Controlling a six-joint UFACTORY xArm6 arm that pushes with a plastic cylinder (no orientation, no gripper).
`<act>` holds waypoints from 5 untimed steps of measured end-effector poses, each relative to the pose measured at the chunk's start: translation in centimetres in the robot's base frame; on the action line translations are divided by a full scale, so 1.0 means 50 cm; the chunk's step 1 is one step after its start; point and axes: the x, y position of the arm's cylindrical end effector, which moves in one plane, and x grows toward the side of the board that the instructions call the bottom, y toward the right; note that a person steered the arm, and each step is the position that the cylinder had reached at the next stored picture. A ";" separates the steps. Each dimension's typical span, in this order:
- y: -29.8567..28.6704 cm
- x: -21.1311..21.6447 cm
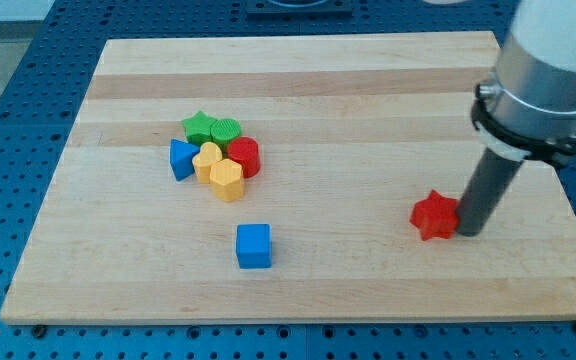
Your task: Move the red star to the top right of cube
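The red star (435, 215) lies on the wooden board (368, 90) at the view's right, below the middle. My tip (467, 232) rests on the board right against the star's right side. The blue cube (253, 246) sits alone near the view's bottom, left of centre, far to the left of the star and slightly lower than it.
A tight cluster sits left of centre: a green star (199, 126), a green round block (226, 130), a red cylinder (244, 157), a blue triangular block (181, 159) and two yellow blocks (208, 158) (227, 180). The arm's body (543, 70) hangs over the right edge.
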 end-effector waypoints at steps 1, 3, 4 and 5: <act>-0.049 -0.018; -0.148 -0.050; -0.194 -0.063; -0.241 -0.077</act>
